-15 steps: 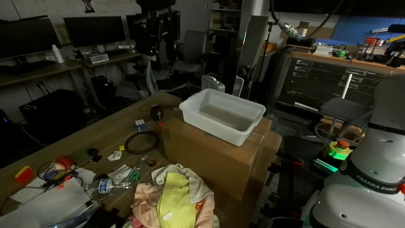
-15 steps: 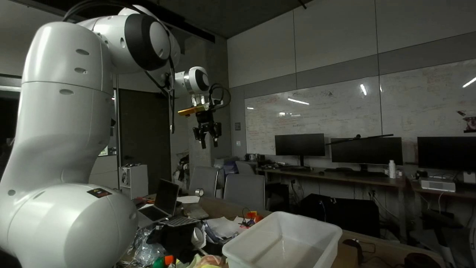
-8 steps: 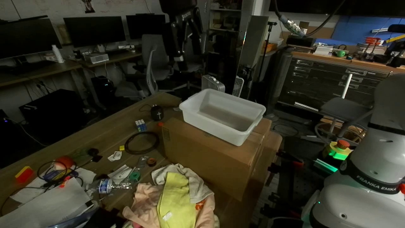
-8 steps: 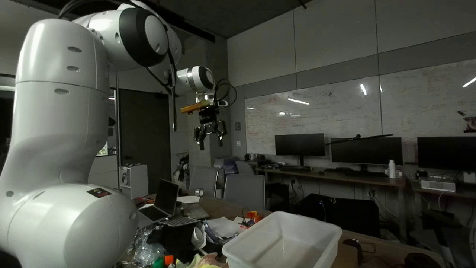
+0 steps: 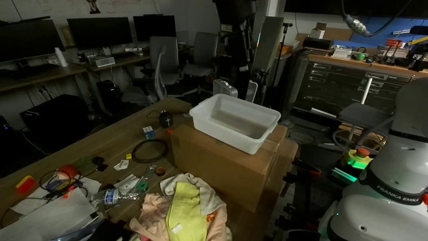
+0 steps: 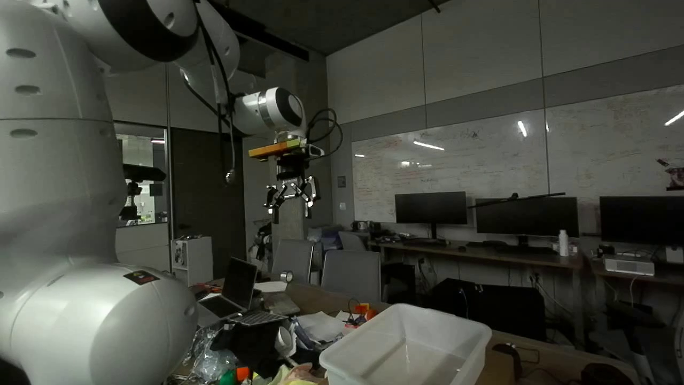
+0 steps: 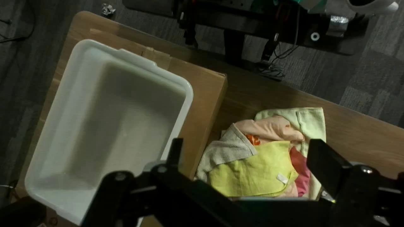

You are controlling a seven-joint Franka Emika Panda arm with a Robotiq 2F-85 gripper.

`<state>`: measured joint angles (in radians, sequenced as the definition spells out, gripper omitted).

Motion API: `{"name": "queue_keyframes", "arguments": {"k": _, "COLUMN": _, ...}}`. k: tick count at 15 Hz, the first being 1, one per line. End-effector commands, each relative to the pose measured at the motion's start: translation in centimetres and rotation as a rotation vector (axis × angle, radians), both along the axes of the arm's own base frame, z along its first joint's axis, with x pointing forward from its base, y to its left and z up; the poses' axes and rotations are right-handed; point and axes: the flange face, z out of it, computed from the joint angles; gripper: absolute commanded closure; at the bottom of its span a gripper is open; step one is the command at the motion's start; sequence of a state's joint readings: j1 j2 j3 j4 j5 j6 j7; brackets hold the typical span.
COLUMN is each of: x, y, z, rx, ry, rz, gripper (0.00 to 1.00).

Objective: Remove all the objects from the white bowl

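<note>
Brown cardboard makes a large box [image 5: 217, 160] on the wooden table [image 5: 115, 147], and the white plastic tub [image 5: 220, 132] stands upright on top of it, raised over the clutter. Just beside the box lies a heap of cloths [image 7: 262, 157], a yellow cloth [image 5: 187, 207] on top of peach fabric [image 5: 152, 212], with a grey towel [image 5: 205, 189] touching it. Farther along are a clear plastic bottle [image 5: 112, 196] on its side, a coil of black cable [image 5: 134, 153], a Rubik's cube [image 5: 148, 132] and some loose papers [image 5: 53, 214]. In an exterior view, a laptop [image 6: 239, 282], crumpled clear wrapping [image 6: 211, 359] and a white cup [image 6: 284, 342] crowd the tabletop to the left of the tub. The gripper [image 6: 292, 212] hangs high in the air, well apart from the tub, its two fingers [image 7: 326, 164] spread with a wide gap between them. From the wrist, its dark body blocks the view of one corner of the tub and the lower part of the heap. The tub itself is rectangular, with rounded corners, a flared rim and a lip jutting from a short end. Its walls are pale and smooth; most of its floor shows in the wrist view, greyed by shadow, with a lighter patch toward one side.
</note>
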<state>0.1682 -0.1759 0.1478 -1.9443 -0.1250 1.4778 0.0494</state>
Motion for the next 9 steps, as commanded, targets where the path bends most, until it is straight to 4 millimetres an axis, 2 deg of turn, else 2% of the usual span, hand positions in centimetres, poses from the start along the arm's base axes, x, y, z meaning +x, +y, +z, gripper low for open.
{"name": "queue_keyframes", "arguments": {"k": 1, "x": -4.4, "y": -2.3, "z": -0.9, "rx": 0.056, "ry": -0.018, "rz": -0.020, "gripper": 0.00}}
{"name": "queue_keyframes", "arguments": {"k": 5, "x": -7.1, "y": -4.0, "z": -2.2, "rx": 0.099, "ry": -0.040, "rz": -0.097, "gripper": 0.00}}
{"name": "queue_keyframes", "arguments": {"k": 9, "x": -8.5, "y": -5.4, "z": -3.1, "rx": 0.142, "ry": -0.148, "rz": -0.262, "gripper": 0.00}}
